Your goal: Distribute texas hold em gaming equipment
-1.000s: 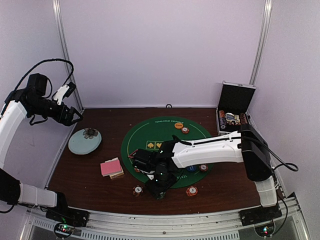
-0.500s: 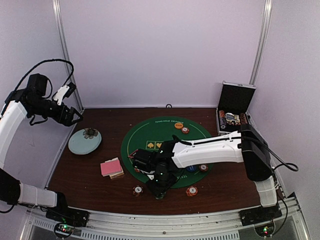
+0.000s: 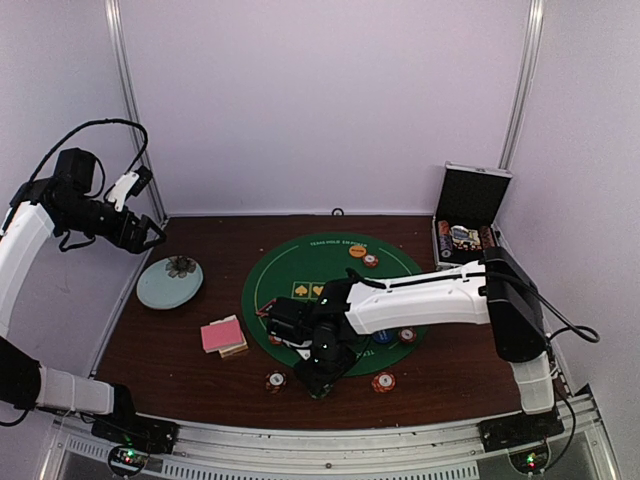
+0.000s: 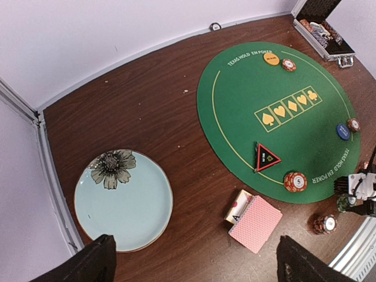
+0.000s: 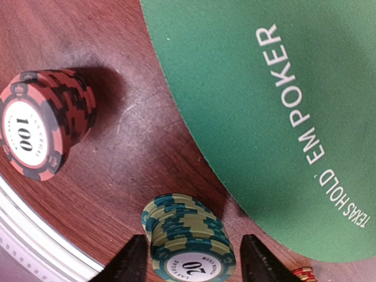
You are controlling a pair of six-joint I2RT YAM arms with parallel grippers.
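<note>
Down at the bottom edge of the right wrist view, the right gripper's [image 5: 191,261] two dark fingers [image 5: 132,261] stood either side of a short green-and-cream chip stack [image 5: 185,235] marked 20. They were so close to its striped rim that I could not tell whether they were pressing it or only flanking it. The stack sat upright on the bare brown table [image 5: 135,147], just off the curved edge of the green mat [image 5: 247,88] that filled the upper right. A red stack marked 100 [image 5: 44,120] stood apart at the upper left. To my eye this was the moment of placing or gripping that green stack. Doing it well meant keeping the fingers square across the middle and low enough to catch the bottom chip, then moving straight up so nothing toppled or nudged the red pile. The left gripper [image 4: 200,258] hung with its tips spread wide and empty at the bottom of its own view, over the pale blue dish [image 4: 120,202] at lower left. The pink-backed cards [image 4: 255,223] lay lower right of centre and the triangular marker [image 4: 265,157] sat on the mat above them
</note>
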